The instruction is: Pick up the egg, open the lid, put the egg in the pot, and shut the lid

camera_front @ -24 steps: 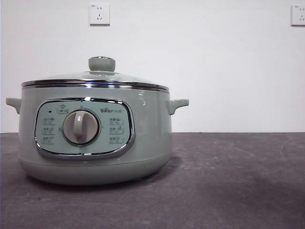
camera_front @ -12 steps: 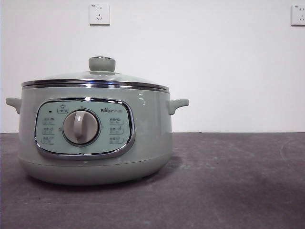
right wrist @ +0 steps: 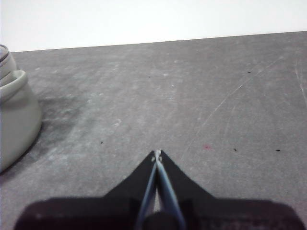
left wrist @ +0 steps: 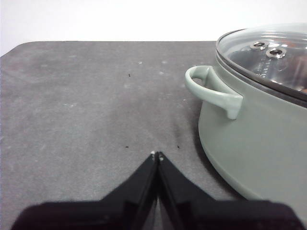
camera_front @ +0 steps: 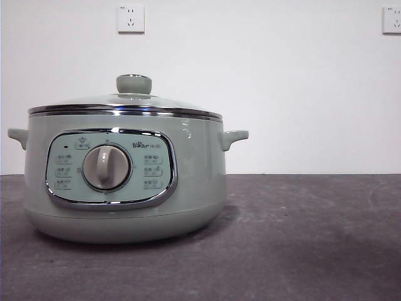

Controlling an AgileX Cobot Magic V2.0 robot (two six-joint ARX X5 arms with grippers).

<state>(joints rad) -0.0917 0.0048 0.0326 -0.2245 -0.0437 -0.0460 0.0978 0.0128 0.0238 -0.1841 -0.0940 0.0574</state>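
The sage-green pot (camera_front: 125,182) stands on the dark table at the left of the front view, its dial and "Bear" panel facing the camera. The glass lid (camera_front: 125,103) with its green knob (camera_front: 133,83) sits shut on it. The egg is not in view anywhere. My left gripper (left wrist: 157,155) is shut and empty, low over the table beside the pot (left wrist: 254,124) and its side handle (left wrist: 211,91). My right gripper (right wrist: 157,154) is shut and empty over bare table, with the pot's edge (right wrist: 14,115) off to one side. Neither arm shows in the front view.
The grey table (camera_front: 301,238) runs to a white wall with two sockets (camera_front: 130,18). A faint long scratch and a small red speck (right wrist: 207,146) mark the table in the right wrist view.
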